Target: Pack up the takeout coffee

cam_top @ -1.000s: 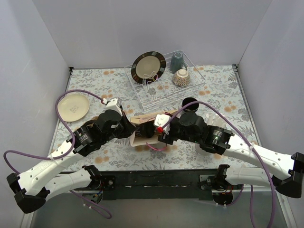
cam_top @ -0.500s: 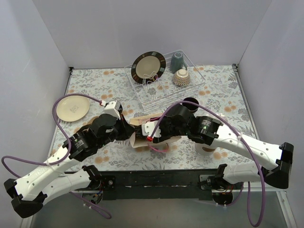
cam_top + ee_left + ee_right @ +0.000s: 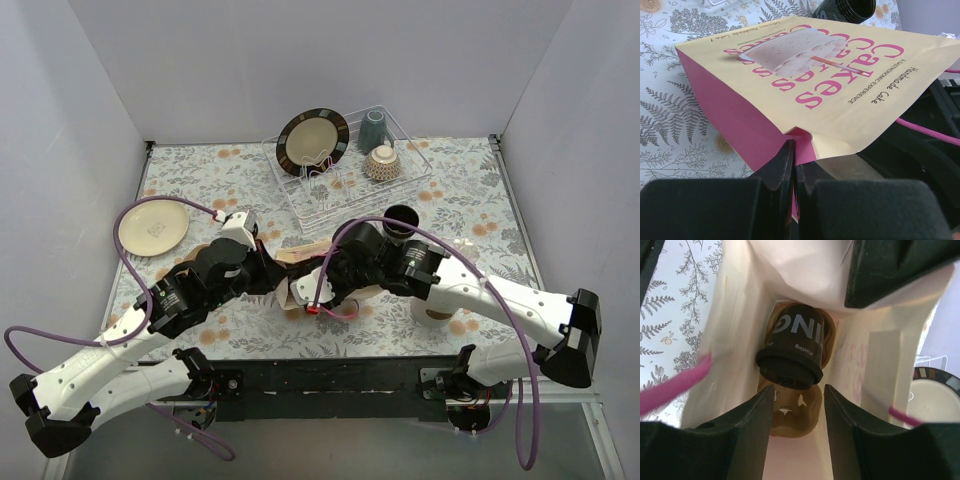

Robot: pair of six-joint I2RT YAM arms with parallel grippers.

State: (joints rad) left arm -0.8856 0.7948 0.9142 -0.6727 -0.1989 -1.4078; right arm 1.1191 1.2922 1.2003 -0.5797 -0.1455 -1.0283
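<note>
Two arms meet at the middle of the table (image 3: 470, 190), and we have both of them on one paper bag (image 3: 805, 75), standing upright with "Cakes" printed across it in pink. The left gripper (image 3: 795, 150) sits at the bag's 8 o'clock in the top view, jaws pressed together on the pink side edge by the mouth, clamped on the paper.

Over to the right gripper (image 3: 799, 390): it is at the bag's mouth from the 3 o'clock side, fingers apart, nothing between them. Looking straight in past them, we see a black cup (image 3: 795, 350) deep inside the bag at 12 o'clock, tilted, its wider rimmed end nearest the fingertips. It rests on a brown cardboard carrier (image 3: 792, 415). We cannot tell how close the fingertips are to that rim, or whether they touch it.

Outside, a second black cup (image 3: 400, 217) stands on the table at the bag's 1 o'clock, mouth up. A dish rack (image 3: 330, 195) sits at the table's 12 o'clock and a small plate (image 3: 152, 225) at 9 o'clock.
</note>
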